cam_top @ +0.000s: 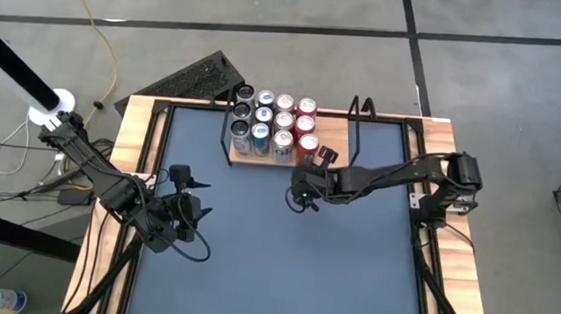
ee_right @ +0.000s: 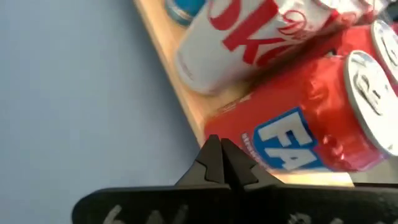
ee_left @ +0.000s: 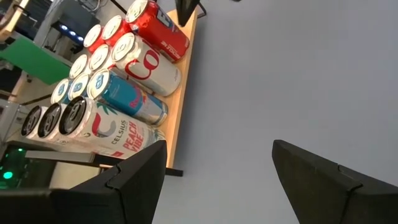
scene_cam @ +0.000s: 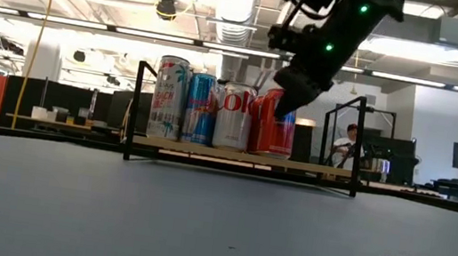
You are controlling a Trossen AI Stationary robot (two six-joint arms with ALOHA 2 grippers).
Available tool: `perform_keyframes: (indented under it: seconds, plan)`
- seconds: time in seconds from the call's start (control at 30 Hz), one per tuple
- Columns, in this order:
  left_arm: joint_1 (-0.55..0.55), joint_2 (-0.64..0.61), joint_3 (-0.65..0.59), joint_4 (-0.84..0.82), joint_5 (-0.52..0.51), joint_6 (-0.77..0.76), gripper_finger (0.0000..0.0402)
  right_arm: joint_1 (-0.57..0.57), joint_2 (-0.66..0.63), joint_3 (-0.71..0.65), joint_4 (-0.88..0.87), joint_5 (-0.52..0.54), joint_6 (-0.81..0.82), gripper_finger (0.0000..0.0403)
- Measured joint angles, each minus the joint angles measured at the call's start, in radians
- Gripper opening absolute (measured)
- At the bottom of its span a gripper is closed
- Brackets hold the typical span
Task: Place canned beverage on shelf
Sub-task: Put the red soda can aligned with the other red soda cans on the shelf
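Note:
The shelf [cam_top: 332, 162], a light-wood board with black rod uprights, stands at the table's far middle. Several cans stand on it in rows. The front right one is a red can [cam_top: 308, 144] [ee_right: 311, 124]. My right gripper [cam_top: 320, 157] [ee_right: 217, 149] is shut, its tips just in front of this red can, about halfway up, by the shelf's front edge [ee_right: 186, 106]. In the low view it hangs in front of the red can [scene_cam: 274, 139]. My left gripper [cam_top: 202, 197] [ee_left: 217, 146] waits open above the mat at the near left, holding nothing. My right gripper's shut fingertips [ee_right: 211, 155] stand in front of the red can's side wall about halfway up, slanting down from the table's right side. Whether they touch the can, I cannot tell. The can stands upright on the shelf.
The shelf's right quarter [cam_top: 372, 144] is bare board. The blue-grey mat [cam_top: 282, 267] lies open toward the near edge inside the wooden table rim [cam_top: 142, 126]. A black keyboard [cam_top: 202, 76] lies beyond the far left corner. A person [scene_cam: 350, 141] sits in the room behind.

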Motion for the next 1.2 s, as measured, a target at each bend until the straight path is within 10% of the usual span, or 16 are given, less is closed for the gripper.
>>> perform_keyframes:
  seconds: [0.97,1.2]
  plan:
    - [0.0,0.0,0.0,-0.005,-0.003,0.009,0.0281,-0.066,-0.003,0.004,0.1,-0.006,-0.108,0.0]
    - [0.0,0.0,0.0,-0.003,-0.003,-0.01,0.0281,0.057,-0.113,0.056,-0.178,0.036,0.063,0.0]
